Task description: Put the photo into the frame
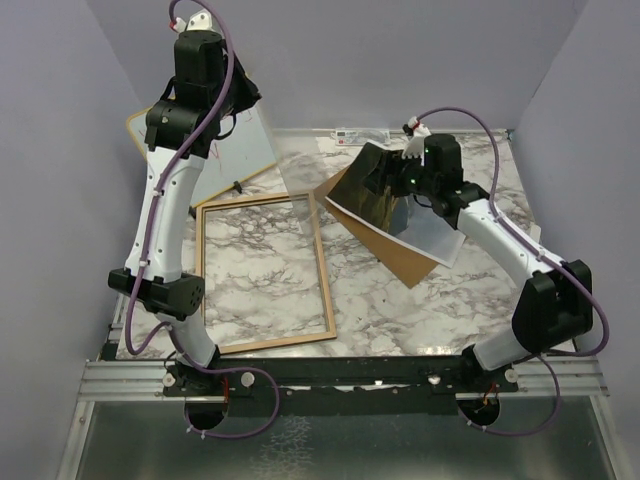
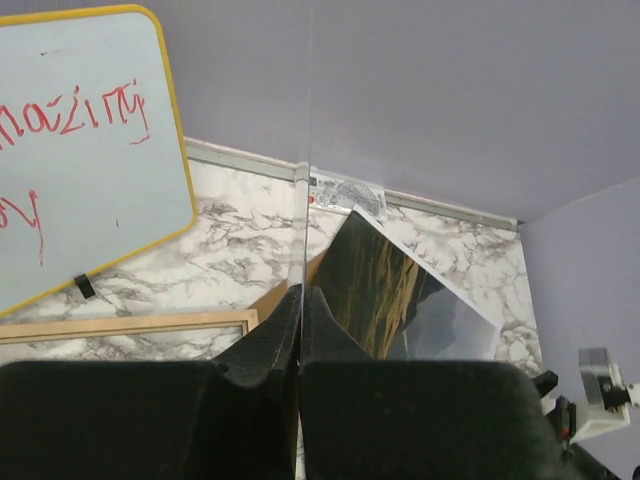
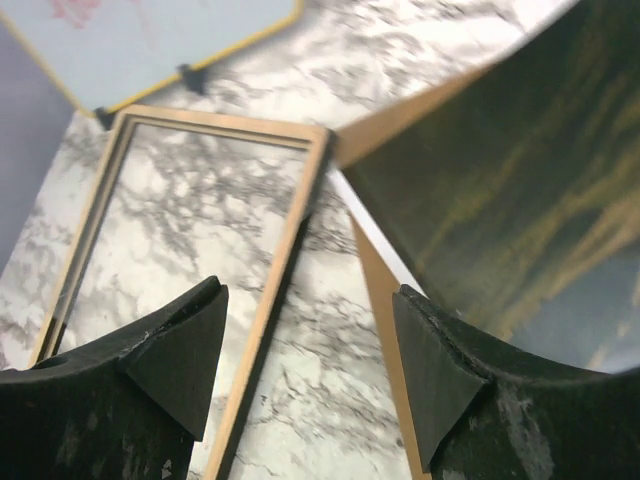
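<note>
Photo (image 1: 372, 185) resting tilted on the brown board (image 1: 405, 262) right of the frame (image 1: 324, 265), beside the right gripper (image 3: 308, 295), jaws apart and empty; left gripper (image 2: 302, 300) clenched on 1 clear pane (image 2: 306, 200), apparently lifted to free the frame's opening.

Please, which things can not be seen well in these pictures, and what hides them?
Whiteboard: left wrist view, the picture edge cuts off its red writing.
Brown board: top view, mostly under the photo.
Clear pane: left wrist view, edge-on, only a thin line.
Frame: right wrist view, near end behind the black fingers.
Photo: right wrist view, blurred and cut by the edge.
</note>
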`<state>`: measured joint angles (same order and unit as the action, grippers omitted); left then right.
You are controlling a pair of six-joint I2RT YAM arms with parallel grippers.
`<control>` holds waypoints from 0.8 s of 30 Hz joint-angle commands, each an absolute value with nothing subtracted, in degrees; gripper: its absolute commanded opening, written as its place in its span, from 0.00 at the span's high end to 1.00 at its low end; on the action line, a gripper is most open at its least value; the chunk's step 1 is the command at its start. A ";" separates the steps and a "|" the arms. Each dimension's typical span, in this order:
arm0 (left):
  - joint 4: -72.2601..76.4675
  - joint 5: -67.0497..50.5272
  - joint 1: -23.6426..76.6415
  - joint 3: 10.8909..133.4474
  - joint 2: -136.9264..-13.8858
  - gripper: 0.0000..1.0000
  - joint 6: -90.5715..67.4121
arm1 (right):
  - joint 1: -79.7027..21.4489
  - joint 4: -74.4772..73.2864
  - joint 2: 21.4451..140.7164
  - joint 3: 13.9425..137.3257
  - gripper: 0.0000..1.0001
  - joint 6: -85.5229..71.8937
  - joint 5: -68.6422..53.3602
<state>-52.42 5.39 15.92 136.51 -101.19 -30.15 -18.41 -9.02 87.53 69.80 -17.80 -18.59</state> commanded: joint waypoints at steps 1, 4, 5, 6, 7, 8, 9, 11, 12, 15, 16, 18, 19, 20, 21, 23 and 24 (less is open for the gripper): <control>-47.79 8.24 15.73 138.47 -98.38 1.00 -32.70 | -23.35 -1.09 85.12 71.17 0.27 -13.09 -20.01; -46.05 7.34 15.73 137.34 -98.18 1.00 -35.07 | -27.97 4.13 83.50 71.87 0.23 -10.49 -18.93; -45.74 7.30 15.73 136.82 -98.17 1.00 -36.00 | -29.33 5.23 82.99 72.01 0.21 -9.98 -18.46; -45.43 7.41 15.73 136.30 -98.17 1.00 -36.82 | -30.85 7.35 82.57 72.11 0.20 -9.64 -17.25; -45.27 7.76 15.73 135.95 -98.17 1.00 -37.63 | -32.19 8.67 82.19 72.29 0.18 -9.34 -16.10; -45.16 8.30 15.73 135.66 -98.17 1.00 -38.38 | -34.05 9.83 82.15 72.64 0.17 -9.10 -14.99; -45.10 8.83 15.73 135.43 -98.17 1.00 -38.94 | -35.12 10.89 82.40 73.10 0.17 -9.06 -13.76; -45.00 10.15 15.73 135.18 -98.32 1.00 -39.95 | -38.97 12.86 83.53 74.02 0.16 -8.76 -10.39; -45.01 10.45 15.73 135.25 -98.50 1.00 -40.47 | -40.92 13.48 84.35 74.46 0.16 -8.32 -8.15; -45.00 10.84 15.73 135.23 -98.70 1.00 -41.73 | -45.36 13.12 87.10 77.44 0.16 -6.69 -2.93; -45.02 11.01 15.73 135.01 -98.66 1.00 -42.01 | -46.50 12.80 87.97 78.52 0.16 -5.77 -0.97; -45.00 11.44 15.73 134.34 -98.40 1.00 -42.50 | -48.20 12.31 90.03 80.72 0.16 -3.89 4.46; -44.98 11.61 15.73 134.14 -98.25 1.00 -42.68 | -48.71 11.82 91.34 82.02 0.16 -2.94 6.82; -45.02 11.60 15.73 133.90 -98.08 1.00 -42.96 | -49.08 11.50 92.77 83.20 0.16 -2.03 9.42; -45.01 11.35 15.67 133.86 -98.01 1.00 -43.12 | -49.56 11.28 94.27 84.47 0.17 -0.79 12.11; -45.09 10.62 15.64 133.83 -97.93 1.00 -43.70 | -50.87 11.67 97.35 86.66 0.19 4.46 17.84; -45.09 10.29 15.64 133.52 -97.73 1.00 -44.12 | -51.45 12.42 99.11 87.34 0.19 6.06 20.10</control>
<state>-46.81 9.80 15.86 133.91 -100.07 -41.60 -49.78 11.14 93.23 84.03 -2.61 5.26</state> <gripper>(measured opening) 0.003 0.818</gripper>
